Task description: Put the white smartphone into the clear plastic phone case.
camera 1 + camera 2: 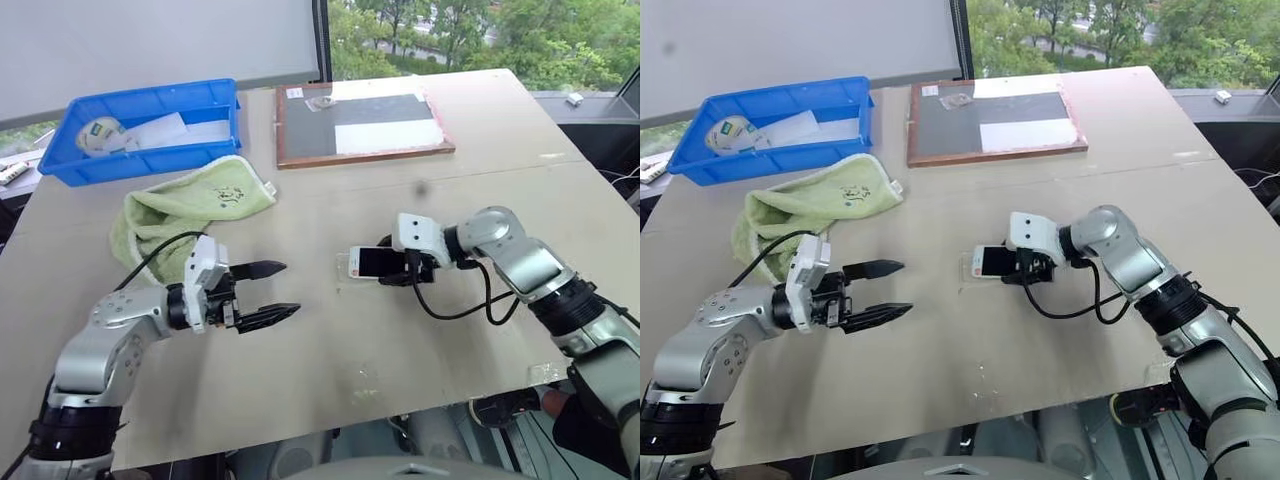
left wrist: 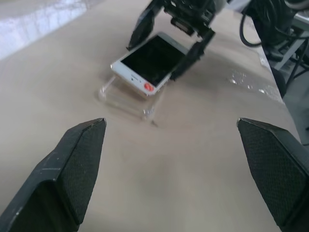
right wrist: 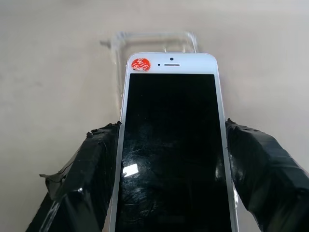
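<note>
Beige table [image 1: 330,330], right pincer [image 1: 400,268] clamping white smartphone [image 3: 171,145] over clear plastic phone case [image 3: 154,41], left pincer [image 1: 268,293] spread empty

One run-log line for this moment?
right gripper: shut on white smartphone | phone: tilted over clear plastic phone case, not seated | left gripper: open, apart

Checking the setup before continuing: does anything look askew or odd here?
The phone, held by the right gripper, sits tilted over the case, not seated in it. Nothing else stands out.
</note>
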Available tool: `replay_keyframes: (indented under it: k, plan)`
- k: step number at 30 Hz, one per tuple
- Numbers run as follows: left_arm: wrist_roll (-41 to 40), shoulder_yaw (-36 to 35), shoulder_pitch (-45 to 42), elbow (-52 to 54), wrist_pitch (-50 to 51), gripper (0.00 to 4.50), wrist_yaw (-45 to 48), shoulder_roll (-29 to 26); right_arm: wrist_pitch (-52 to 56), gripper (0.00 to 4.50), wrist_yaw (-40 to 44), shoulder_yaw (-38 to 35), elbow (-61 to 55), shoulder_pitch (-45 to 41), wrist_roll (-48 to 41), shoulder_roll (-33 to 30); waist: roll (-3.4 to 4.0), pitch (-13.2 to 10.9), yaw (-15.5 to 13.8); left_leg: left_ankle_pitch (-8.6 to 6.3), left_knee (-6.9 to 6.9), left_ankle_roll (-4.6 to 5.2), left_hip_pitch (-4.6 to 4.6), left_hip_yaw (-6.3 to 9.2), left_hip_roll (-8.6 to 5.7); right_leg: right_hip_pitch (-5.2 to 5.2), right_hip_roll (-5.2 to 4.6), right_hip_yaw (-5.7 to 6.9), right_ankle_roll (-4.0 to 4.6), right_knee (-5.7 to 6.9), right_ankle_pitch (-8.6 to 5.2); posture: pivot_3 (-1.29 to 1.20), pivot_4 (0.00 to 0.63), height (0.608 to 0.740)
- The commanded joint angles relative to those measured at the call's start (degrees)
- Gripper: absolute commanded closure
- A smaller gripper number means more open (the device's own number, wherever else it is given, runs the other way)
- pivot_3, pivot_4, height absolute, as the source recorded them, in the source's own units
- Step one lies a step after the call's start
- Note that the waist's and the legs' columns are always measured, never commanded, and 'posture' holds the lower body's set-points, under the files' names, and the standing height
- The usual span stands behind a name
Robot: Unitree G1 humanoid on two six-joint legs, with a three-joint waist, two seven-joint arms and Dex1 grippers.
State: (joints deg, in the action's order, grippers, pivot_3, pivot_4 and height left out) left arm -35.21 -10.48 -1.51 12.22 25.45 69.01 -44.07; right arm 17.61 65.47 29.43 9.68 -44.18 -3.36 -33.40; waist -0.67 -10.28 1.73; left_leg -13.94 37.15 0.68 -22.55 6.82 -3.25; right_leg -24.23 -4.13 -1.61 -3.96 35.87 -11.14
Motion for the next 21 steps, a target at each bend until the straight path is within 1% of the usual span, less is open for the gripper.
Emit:
replay_keyframes:
  k: [1,11,18,21]
  plan:
    - [-1.12,-1.53,0.47,1.69,-0.95,0.0,0.41,-0.47,-4.12,1.53,3.21,-0.54,3.57,-2.62,1.77,0.42,0.0,0.0,0.02,0.0,0.0,0.0,0.0,0.01,0.0,0.0,0.01,0.0,0.0,0.0,0.0,0.0,0.15,0.74]
    - [-0.69,-1.35,1.02,1.43,-2.67,0.0,0.3,-0.04,-9.47,1.53,9.43,0.22,8.77,-4.37,4.62,2.25,0.01,0.0,0.29,-0.01,0.0,-0.01,0.02,0.01,0.01,0.0,0.02,0.0,0.01,0.01,0.01,0.0,0.15,0.74]
    - [-0.47,-0.87,1.12,1.3,-3.44,0.0,0.16,0.25,-9.77,1.53,12.46,2.31,12.4,-5.47,8.16,3.49,0.01,0.01,0.26,-0.01,0.0,-0.02,0.02,0.01,0.0,0.01,0.02,0.0,0.01,0.01,0.01,0.0,0.15,0.74]
    - [-0.19,-0.6,0.8,1.01,-3.78,0.0,0.08,0.6,-8.54,1.53,12.02,3.19,14.74,-6.71,10.08,4.76,0.0,0.03,0.32,-0.01,0.0,-0.02,0.05,0.01,0.0,0.02,0.02,0.0,0.02,0.01,0.01,0.0,0.15,0.74]
